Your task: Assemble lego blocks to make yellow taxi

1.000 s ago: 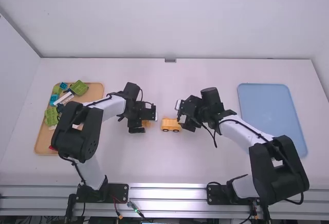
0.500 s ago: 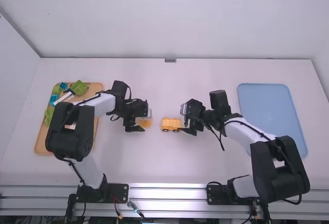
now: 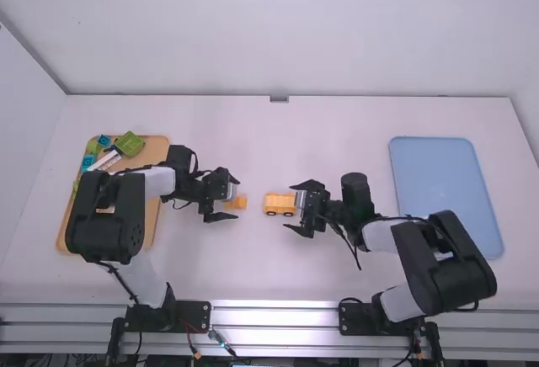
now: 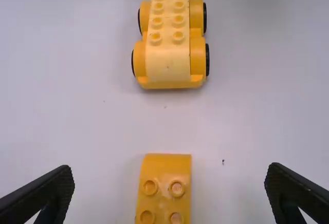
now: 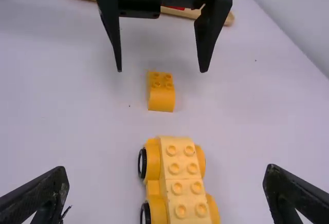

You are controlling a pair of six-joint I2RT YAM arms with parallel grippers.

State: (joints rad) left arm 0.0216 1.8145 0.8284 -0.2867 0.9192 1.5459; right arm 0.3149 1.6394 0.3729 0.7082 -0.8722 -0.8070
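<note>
Left tool and right tool gape apart — curved brick looks light, rigid — best pinched by its sides.

Yellow car base, pale studded top, stood upright on black wheels. Orange-yellow block, one end curved, lay studs up, apart from it.

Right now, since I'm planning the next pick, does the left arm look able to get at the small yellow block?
Probably yes: the left gripper is open and lined up over the small yellow block, nothing seems to block its fingers, and the wheeled yellow base stands apart from it.
</note>
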